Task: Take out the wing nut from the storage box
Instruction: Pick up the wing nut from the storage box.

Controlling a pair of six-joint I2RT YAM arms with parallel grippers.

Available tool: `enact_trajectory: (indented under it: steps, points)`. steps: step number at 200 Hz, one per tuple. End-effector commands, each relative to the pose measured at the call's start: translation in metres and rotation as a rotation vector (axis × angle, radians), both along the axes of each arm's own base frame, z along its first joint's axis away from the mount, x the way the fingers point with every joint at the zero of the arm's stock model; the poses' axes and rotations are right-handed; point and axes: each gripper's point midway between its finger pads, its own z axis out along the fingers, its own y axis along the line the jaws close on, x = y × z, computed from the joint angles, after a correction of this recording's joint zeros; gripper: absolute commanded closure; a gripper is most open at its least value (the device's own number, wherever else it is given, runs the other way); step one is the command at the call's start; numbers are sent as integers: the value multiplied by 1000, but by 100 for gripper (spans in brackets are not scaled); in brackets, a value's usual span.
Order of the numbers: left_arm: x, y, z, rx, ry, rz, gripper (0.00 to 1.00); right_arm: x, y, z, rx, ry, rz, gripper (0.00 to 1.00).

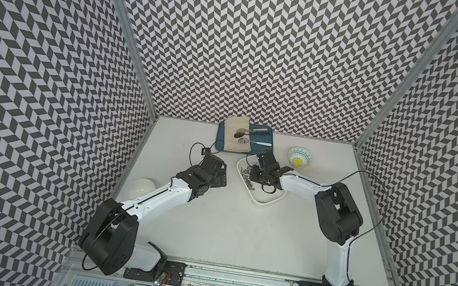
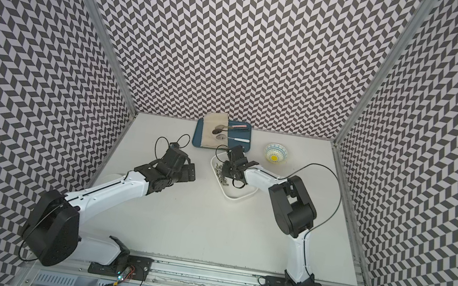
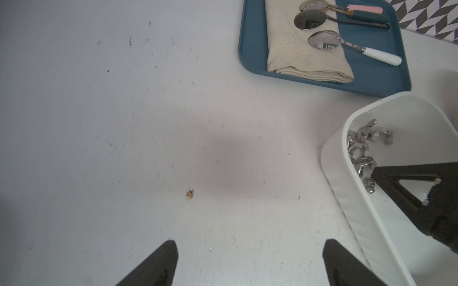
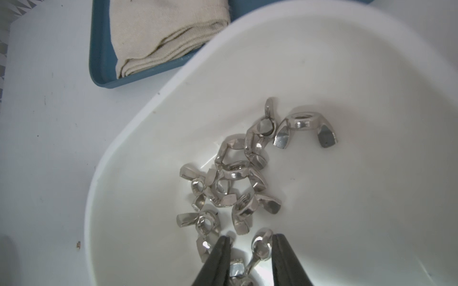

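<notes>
The white storage box (image 1: 266, 202) (image 2: 236, 197) sits right of centre on the table. Several silver wing nuts (image 4: 235, 178) (image 3: 361, 148) lie piled at its left end. My right gripper (image 4: 250, 247) (image 1: 250, 180) reaches down into the box. Its black fingers are closed on one wing nut (image 4: 260, 248), which stands on edge between them, close above the box floor. My left gripper (image 3: 250, 247) (image 1: 221, 176) hangs open over bare table left of the box, with nothing between its fingers.
A dark-blue tray (image 1: 264, 147) with a folded beige cloth (image 3: 297, 49) and four spoons lies at the back, just behind the box. A patterned bowl (image 1: 300, 157) stands at the back right. A white bowl (image 1: 139, 188) sits by the left wall.
</notes>
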Motion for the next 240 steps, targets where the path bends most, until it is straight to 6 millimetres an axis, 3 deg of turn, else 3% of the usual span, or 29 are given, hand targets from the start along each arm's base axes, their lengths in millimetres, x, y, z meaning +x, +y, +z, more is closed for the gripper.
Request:
enact_trajectory:
  steps: [1, 62, 146, 178, 210, 240]
  points:
    - [-4, 1, 11, 1, -16, -8, 4, 10, -2, -7, -7, -6, -23, 69]
    - [-6, 6, 14, 11, -25, 0, 4, 11, -2, -16, -15, 13, -16, 77]
    - [-2, 3, 18, 11, -41, -11, 4, 15, -10, -13, -62, 6, 0, 100]
    - [2, 2, 25, 5, -57, -8, 4, 18, -8, 26, -43, -59, 22, 100]
    - [4, 0, 26, 3, -62, -9, 4, 17, -10, 90, 19, -150, 35, 100]
    - [5, -1, 25, -1, -61, -9, 4, 14, -54, 120, 23, -179, -48, 100]
